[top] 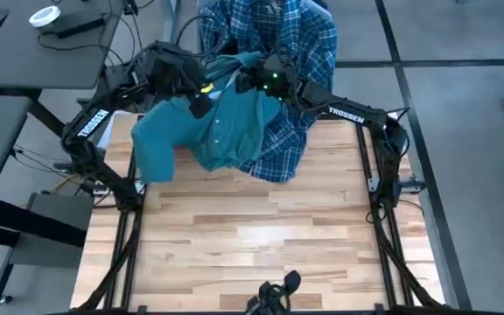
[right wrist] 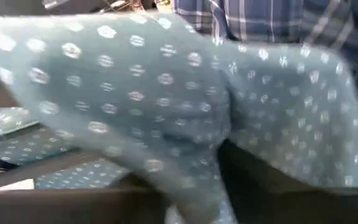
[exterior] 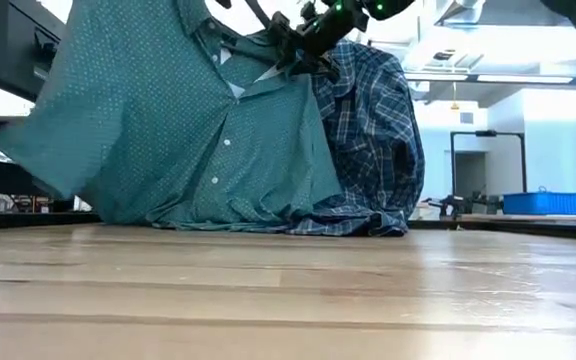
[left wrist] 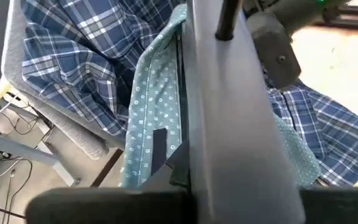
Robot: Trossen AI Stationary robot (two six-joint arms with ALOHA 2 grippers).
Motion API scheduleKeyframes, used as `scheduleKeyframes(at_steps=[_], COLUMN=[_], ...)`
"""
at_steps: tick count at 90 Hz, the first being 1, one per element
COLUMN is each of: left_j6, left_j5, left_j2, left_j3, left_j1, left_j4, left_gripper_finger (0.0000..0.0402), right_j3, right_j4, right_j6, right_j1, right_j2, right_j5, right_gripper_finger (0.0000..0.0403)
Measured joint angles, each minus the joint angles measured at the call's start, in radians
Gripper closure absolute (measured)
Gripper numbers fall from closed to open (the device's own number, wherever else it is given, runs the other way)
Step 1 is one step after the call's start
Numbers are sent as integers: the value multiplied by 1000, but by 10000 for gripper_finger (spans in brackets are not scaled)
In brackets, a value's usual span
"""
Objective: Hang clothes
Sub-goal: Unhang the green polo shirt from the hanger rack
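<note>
Only low view shows green shirt (exterior: 198, 130) hem touching table (exterior: 288, 290).

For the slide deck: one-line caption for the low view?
Both grippers hold the green shirt up by its collar, hem on the table, plaid shirt behind.

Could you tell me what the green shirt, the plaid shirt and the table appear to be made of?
Green shirt: thin woven cloth, matte, likely cotton; it drapes in soft folds, with white buttons and fine pale dots. Plaid shirt: similar woven cloth, blue-white checks, crumpled at the hem. Table: pale wood planks with visible grain, smooth with a slight sheen.
</note>
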Motion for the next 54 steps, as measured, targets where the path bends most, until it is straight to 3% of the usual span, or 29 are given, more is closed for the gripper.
scheduleKeyframes(at_steps=[11, 32, 54], left_j6=[19, 78, 143], left_j5=[-10, -9, 30], left_j2=[0, -3, -77], left_j3=[0, 0, -1], left_j1=[10, 33, 0], left_j4=[-53, -239, -74], left_gripper_finger=[398, 398, 399], right_j3=[-1, 2, 2], right_j4=[-27, -202, -433], right_j6=[-87, -222, -217], right_j1=[-11, -42, -72], right_j2=[-34, -132, -138], right_j5=[-3, 36, -31], right_gripper_finger=[397, 401, 402])
